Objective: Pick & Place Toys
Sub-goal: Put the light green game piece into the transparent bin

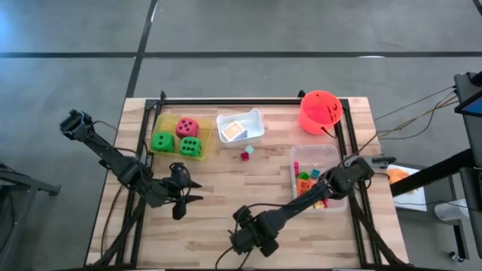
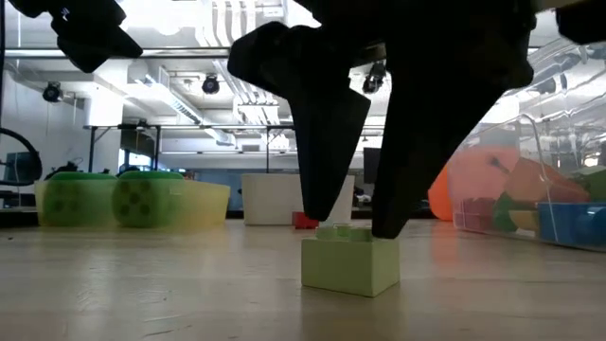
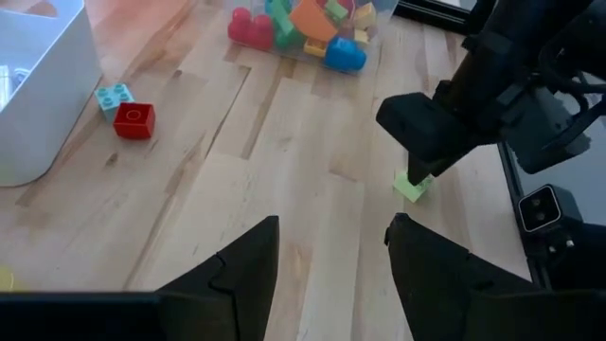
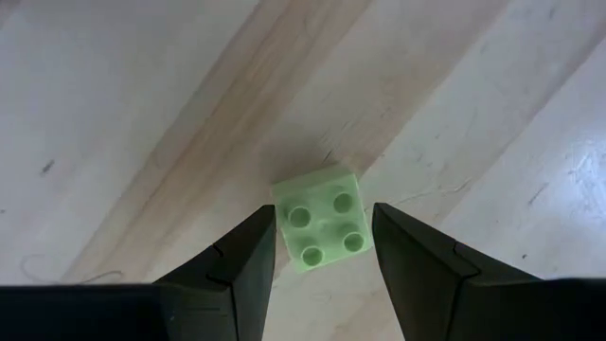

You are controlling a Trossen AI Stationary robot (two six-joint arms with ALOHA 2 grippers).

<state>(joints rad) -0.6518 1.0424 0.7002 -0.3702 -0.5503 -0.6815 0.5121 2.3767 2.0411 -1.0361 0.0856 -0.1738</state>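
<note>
A light green four-stud brick (image 4: pixel 322 230) lies flat on the wood table near its front edge. My right gripper (image 4: pixel 324 210) points down over it, open, with one finger on each side of the brick (image 2: pixel 348 262) and the fingertips at the level of its top. The gripper hides the brick in the high view. My left gripper (image 3: pixel 331 256) hangs open and empty above the table's left half (image 1: pixel 183 193). Two green dice and a pink-red die (image 1: pixel 187 126) sit in the yellow tray (image 1: pixel 160 124). My right gripper comes at the green brick from above, pointing down, its fingers (image 2: pixel 322 204) beside two opposite sides of the brick. The brick rests flat on the table, studs up. Whether the fingers touch it, I cannot tell.
A white tray (image 1: pixel 256 119) holding a card stands at the far middle, and an orange-red bucket (image 1: pixel 320 111) at the far right. A clear tray (image 1: pixel 322 154) of mixed bricks is on the right. A red brick (image 1: pixel 245 156) and a blue one lie loose mid-table.
</note>
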